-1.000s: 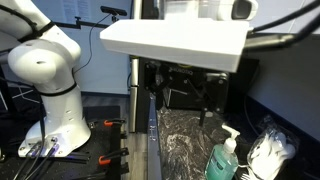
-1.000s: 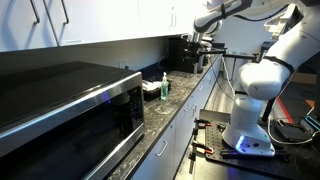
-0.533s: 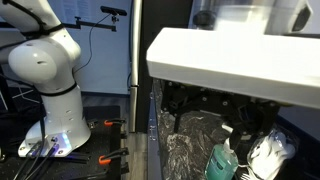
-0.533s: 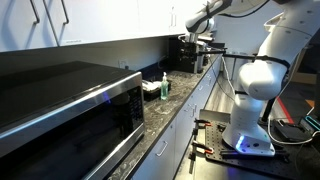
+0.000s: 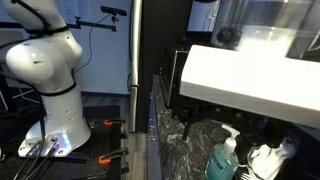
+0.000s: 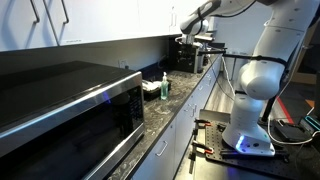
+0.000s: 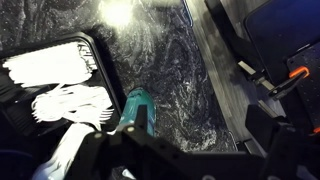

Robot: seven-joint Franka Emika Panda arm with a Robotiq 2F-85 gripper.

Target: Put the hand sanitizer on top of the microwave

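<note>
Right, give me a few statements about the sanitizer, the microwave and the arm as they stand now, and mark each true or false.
1. The hand sanitizer stands on the dark countertop. True.
2. The bottle is on top of the microwave. False: it stands on the counter beyond the microwave, not on its top.
3. The tool grips the bottle. False: in an exterior view the tool is high above the counter, apart from the bottle.
4. In the wrist view the bottle looks teal. True.
5. The arm's base sits on the countertop. False: it stands on the floor beside the cabinets.
</note>
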